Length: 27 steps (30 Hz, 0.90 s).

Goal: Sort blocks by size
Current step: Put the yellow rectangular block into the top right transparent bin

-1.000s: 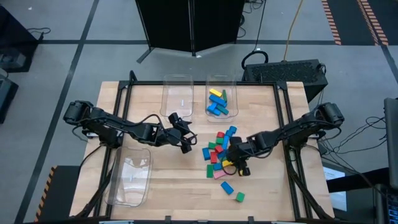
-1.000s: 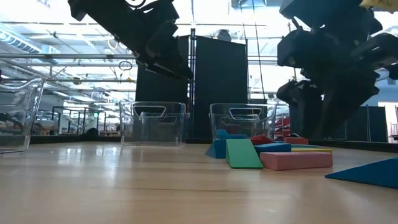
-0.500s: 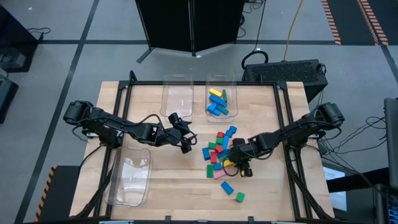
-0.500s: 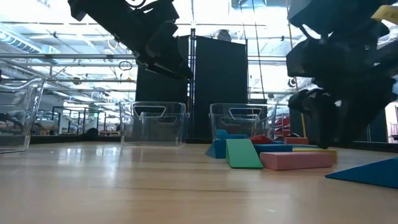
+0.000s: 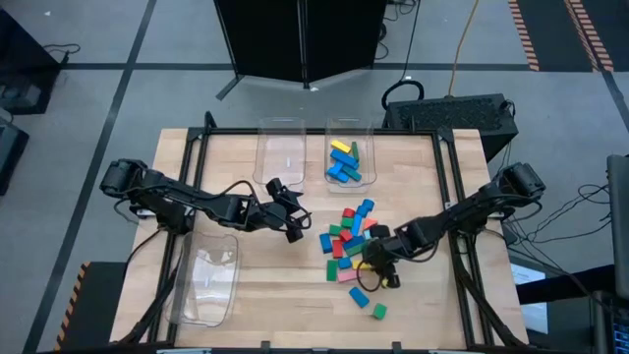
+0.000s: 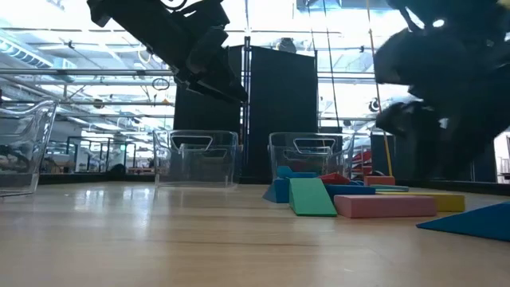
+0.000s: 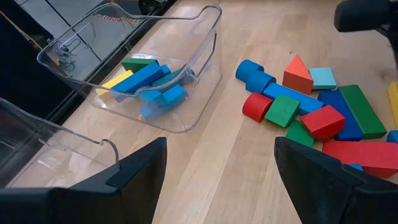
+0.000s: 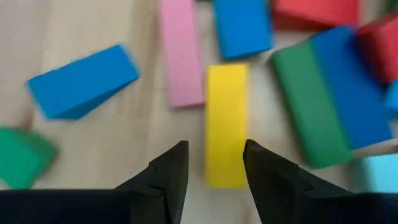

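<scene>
Right gripper has dropped over long yellow block, jaws half-open, empty, straddling it; grasp next. Left gripper wide open, idle.

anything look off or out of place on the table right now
Nothing looks damaged or spilled. The unsorted blocks lie in a loose heap, some leaning on each other, with two strays apart from it. Only one bin holds blocks; the other two look empty. The right gripper hovers over a yellow block.

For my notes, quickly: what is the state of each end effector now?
Left end effector: open, holding nothing.
Right end effector: open around the yellow block, not gripping it.
</scene>
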Motion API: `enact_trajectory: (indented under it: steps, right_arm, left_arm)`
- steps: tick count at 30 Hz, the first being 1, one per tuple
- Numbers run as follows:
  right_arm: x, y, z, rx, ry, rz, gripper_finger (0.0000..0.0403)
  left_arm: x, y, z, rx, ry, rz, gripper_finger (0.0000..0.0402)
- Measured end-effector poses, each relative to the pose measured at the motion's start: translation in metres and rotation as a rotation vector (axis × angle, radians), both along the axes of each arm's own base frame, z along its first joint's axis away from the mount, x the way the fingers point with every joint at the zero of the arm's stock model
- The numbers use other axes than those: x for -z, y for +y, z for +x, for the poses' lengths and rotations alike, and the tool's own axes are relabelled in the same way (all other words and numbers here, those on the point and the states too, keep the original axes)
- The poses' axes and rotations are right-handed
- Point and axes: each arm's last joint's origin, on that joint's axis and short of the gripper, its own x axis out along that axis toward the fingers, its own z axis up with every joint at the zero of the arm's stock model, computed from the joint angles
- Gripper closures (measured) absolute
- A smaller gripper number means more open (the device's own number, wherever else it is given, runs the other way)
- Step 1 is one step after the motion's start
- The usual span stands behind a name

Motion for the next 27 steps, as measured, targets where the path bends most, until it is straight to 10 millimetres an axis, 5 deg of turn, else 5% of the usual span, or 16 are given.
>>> enact_trajectory:
  steps: [5,17,22,27]
  right_arm:
    - [-0.002,-0.001,0.002,0.028,-0.026,-0.039,0.0241]
    - [0.019,0.003,0.005,0.051,0.038,-0.087,0.013]
    - [0.023,0.003,0.006,0.066,0.038,-0.103,0.0137]
    - [0.023,0.004,0.006,0.062,0.041,-0.098,0.019]
  left_arm:
    - [0.0,0.0,0.0,0.0,0.0,0.0,0.0104]
    - [0.0,0.0,0.0,0.0,0.0,0.0,0.0104]
    - [0.0,0.0,0.0,0.0,0.001,0.0,0.0104]
    - [0.0,0.0,0.0,0.0,0.001,0.0,0.0104]
